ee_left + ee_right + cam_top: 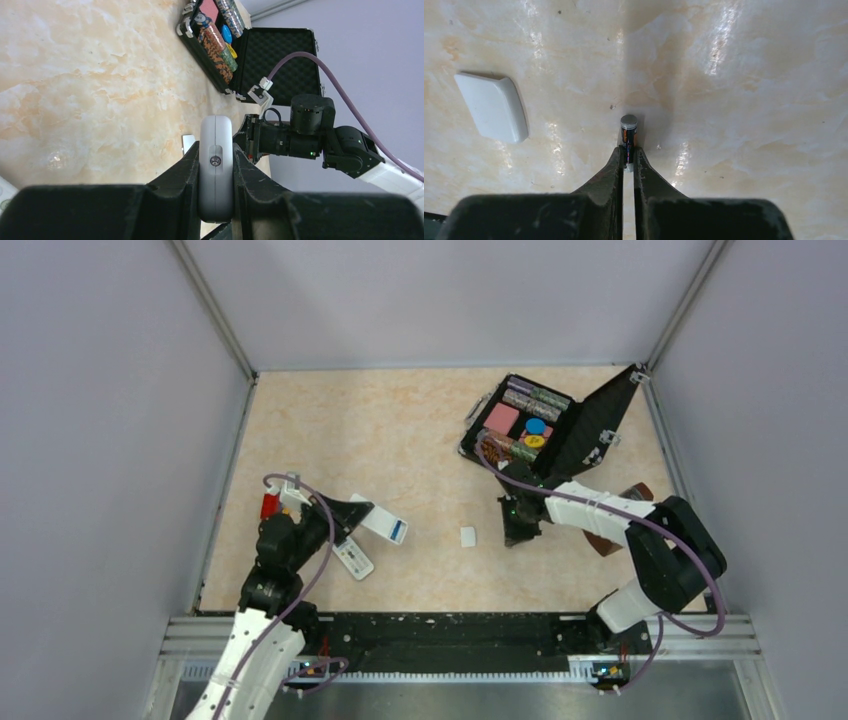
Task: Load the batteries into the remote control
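My left gripper [357, 512] is shut on the white remote control [383, 523] and holds it off the table. A blue patch [398, 532] shows at the remote's free end. In the left wrist view the remote [216, 170] sits end-on, clamped between both fingers [187, 170]. My right gripper [520, 530] is low over the table's middle right. Its jaws are shut on the near end of a small black battery [628, 136] with a silver tip that points away from the camera. A small white cover piece [491, 106] lies flat to its left.
A second white remote [352, 558] lies on the table by the left arm. An open black case [480, 412] with poker chips stands at the back right, its lid [600, 425] raised. Grey walls close off three sides of the table.
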Controlling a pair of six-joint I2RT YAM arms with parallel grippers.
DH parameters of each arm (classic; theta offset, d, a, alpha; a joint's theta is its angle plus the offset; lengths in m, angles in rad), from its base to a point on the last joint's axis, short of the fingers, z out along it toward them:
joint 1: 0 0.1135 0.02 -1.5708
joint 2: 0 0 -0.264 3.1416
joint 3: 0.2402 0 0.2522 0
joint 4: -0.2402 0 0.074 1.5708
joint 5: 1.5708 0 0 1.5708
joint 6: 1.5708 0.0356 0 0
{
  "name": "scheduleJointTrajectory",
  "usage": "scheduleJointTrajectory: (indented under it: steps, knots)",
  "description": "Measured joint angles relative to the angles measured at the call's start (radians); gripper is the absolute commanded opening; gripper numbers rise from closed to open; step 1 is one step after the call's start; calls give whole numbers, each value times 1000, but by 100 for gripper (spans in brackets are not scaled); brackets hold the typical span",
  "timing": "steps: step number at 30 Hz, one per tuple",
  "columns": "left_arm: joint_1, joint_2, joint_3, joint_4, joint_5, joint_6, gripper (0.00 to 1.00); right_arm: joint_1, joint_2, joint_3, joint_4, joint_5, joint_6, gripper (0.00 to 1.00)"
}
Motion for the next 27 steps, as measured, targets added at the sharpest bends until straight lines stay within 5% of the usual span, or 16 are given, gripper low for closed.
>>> scheduleJointTrajectory:
  steps: [8,17,27]
  knots:
    - [0,-2,-75,173,120,0,0,29,-150,-38,35,-219,49,0]
    - [0,-25,-117,414,224,-8,0,197,-394,-31,293,-501,253,0]
    - [0,10,-109,489,238,-27,0,394,-387,29,480,-397,492,2]
